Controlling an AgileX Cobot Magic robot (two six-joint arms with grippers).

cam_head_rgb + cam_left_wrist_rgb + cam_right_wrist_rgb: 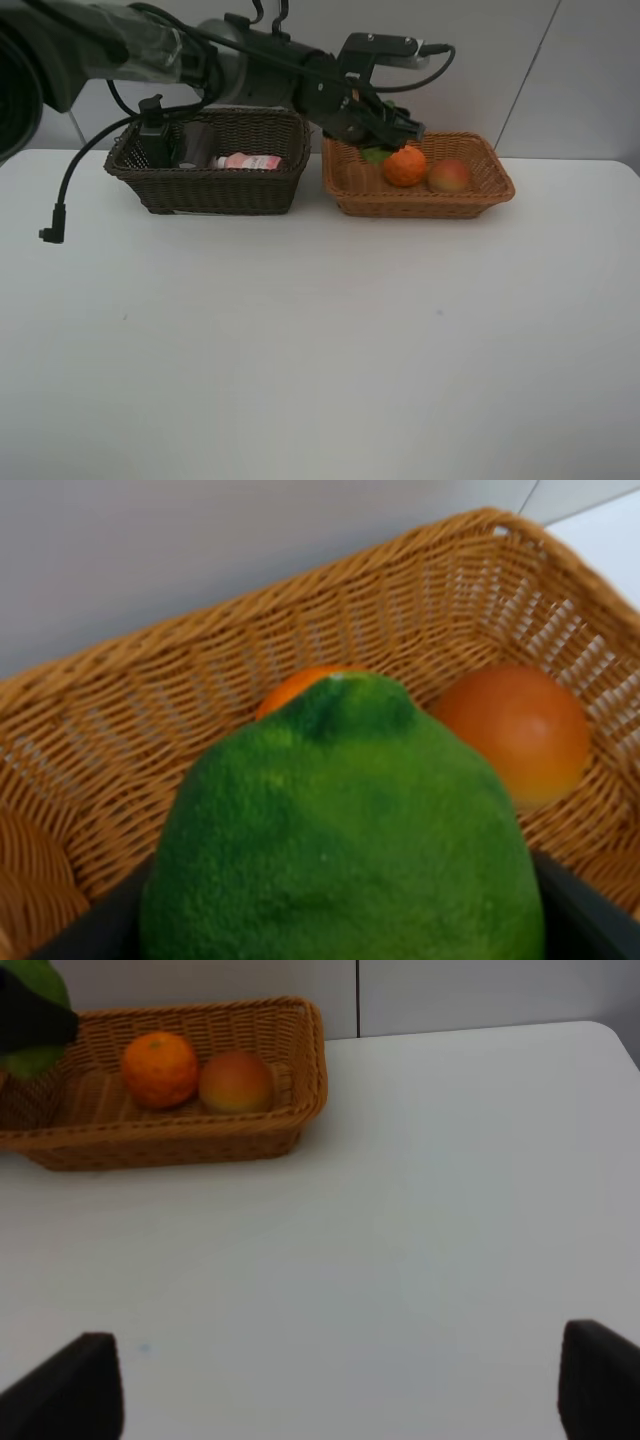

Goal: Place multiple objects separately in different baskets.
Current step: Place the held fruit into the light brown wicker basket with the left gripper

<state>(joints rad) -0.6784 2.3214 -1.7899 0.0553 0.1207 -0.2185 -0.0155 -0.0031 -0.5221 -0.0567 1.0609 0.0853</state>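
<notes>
**Lowering the green fruit into the tan basket**

Item in hand: green fruit (340, 830), clamped between the dark fingers (585, 910) of the left gripper (385, 140), jaws partly spread around its width. It hangs over the light orange-tan basket (490, 185), above the basket's end nearest the dark brown basket (210, 190).

Beyond the fingertips: orange (404, 165) directly ahead and half hidden by the fruit; red-yellow fruit (450, 175) ahead and to one side of the fingers.

Elsewhere: pink bottle (247, 161) lies in the dark brown basket. Right gripper (330, 1380) hovers over bare table (320, 350), fingers spread wide, holding nothing.

Handling note: descent probably should be straight and short of the orange, so the fruit settles on bare wicker. Release is best made only once low inside the rim; a round fruit let go high would likely roll or bump its neighbours.
</notes>
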